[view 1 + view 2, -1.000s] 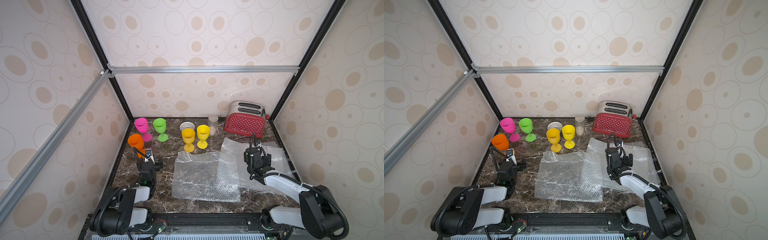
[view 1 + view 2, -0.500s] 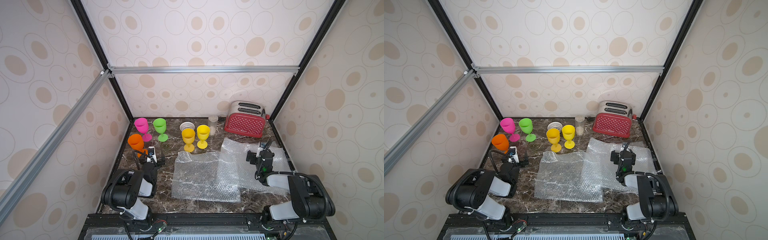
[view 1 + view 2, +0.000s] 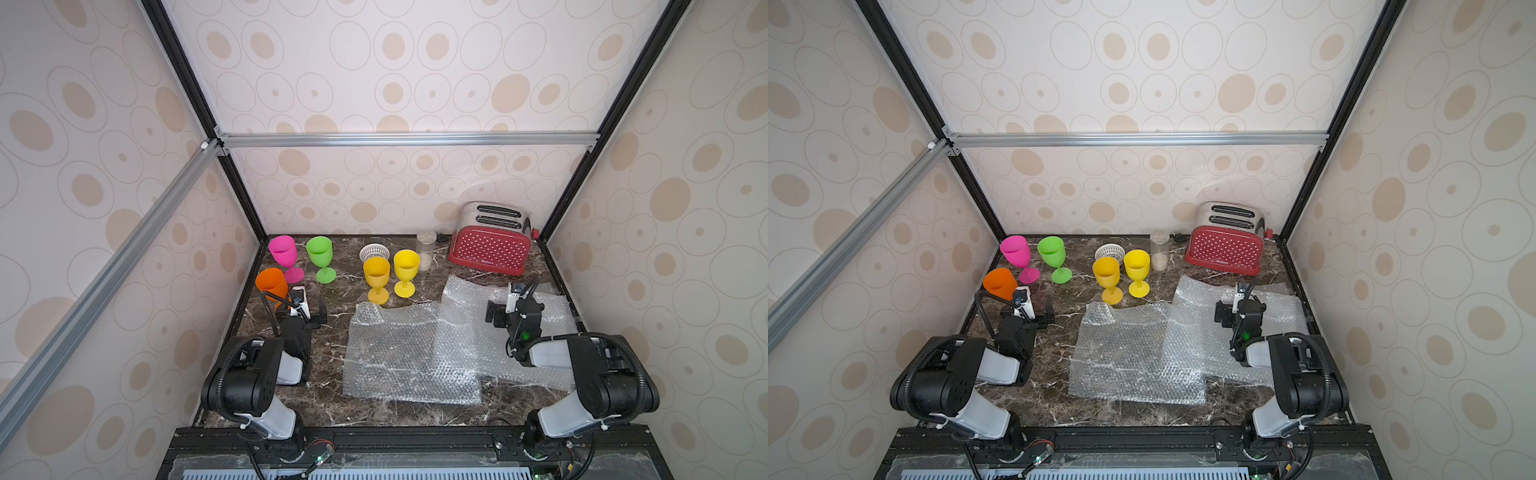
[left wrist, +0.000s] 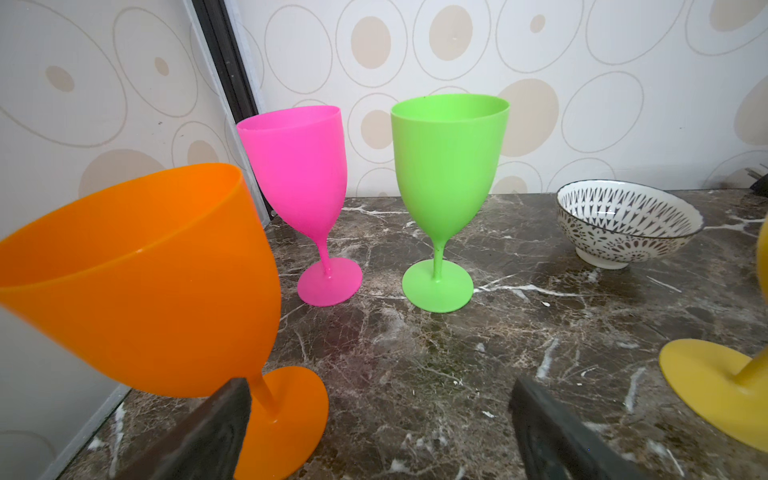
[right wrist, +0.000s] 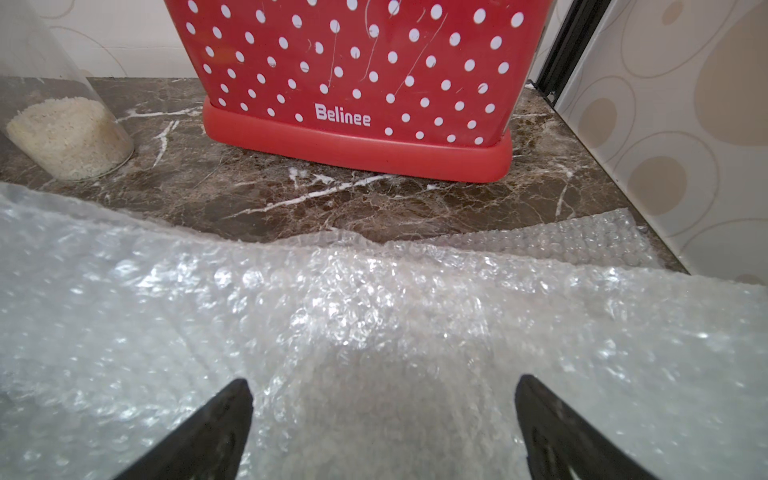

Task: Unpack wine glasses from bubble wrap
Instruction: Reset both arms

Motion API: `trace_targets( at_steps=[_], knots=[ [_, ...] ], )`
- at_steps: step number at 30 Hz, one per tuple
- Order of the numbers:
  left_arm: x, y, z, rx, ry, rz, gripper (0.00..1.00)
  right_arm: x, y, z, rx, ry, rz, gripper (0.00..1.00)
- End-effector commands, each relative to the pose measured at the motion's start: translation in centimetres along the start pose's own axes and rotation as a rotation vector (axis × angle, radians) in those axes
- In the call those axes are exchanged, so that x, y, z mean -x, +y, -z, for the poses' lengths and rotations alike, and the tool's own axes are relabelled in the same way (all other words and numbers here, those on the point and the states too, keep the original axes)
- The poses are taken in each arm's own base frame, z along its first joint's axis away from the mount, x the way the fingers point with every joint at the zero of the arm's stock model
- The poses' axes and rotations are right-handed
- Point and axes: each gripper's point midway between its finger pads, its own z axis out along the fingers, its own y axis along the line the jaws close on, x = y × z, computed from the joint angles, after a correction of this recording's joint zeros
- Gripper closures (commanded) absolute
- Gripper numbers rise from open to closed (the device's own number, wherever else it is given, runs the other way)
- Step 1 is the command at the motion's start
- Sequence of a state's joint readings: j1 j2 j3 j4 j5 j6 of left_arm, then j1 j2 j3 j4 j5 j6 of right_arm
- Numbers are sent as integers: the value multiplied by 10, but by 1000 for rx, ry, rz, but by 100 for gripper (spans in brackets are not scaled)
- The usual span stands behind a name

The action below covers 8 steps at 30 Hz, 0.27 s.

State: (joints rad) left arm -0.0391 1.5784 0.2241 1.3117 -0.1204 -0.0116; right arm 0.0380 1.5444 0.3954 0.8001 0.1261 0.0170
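Observation:
Several wine glasses stand upright and unwrapped at the back left: pink (image 3: 284,253), green (image 3: 319,251), orange (image 3: 271,282), amber yellow (image 3: 376,272) and bright yellow (image 3: 406,264). Flat sheets of bubble wrap (image 3: 399,353) lie overlapping across the middle and right. My left gripper (image 3: 303,311) is open just in front of the orange glass (image 4: 145,282), holding nothing. One of its fingers (image 4: 216,424) is beside the orange stem without gripping it. My right gripper (image 5: 384,384) is open low over the bubble wrap (image 5: 374,311), with only wrap beneath it.
A red dotted toaster (image 3: 490,245) stands at the back right. A clear jar (image 3: 426,249) and a small patterned bowl (image 3: 374,251) are beside the yellow glasses. Cage walls close in the left, right and back sides of the marble table (image 3: 332,403).
Both arms have shifted at the elbows, with the grippers still out over the table. Both grippers stayed open. The glasses and the bubble wrap have not moved.

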Motion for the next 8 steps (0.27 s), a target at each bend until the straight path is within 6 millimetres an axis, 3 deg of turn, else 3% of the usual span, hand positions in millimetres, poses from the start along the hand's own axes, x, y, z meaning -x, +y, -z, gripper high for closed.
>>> trace_targets(
  at_steps=[1,8],
  knots=[
    [9,1,-2,1,-28,10,2,14,3,-1,13,-35,6,0],
    [9,1,-2,0,-28,10,2,14,4,-1,14,-33,16,0]
  ],
)
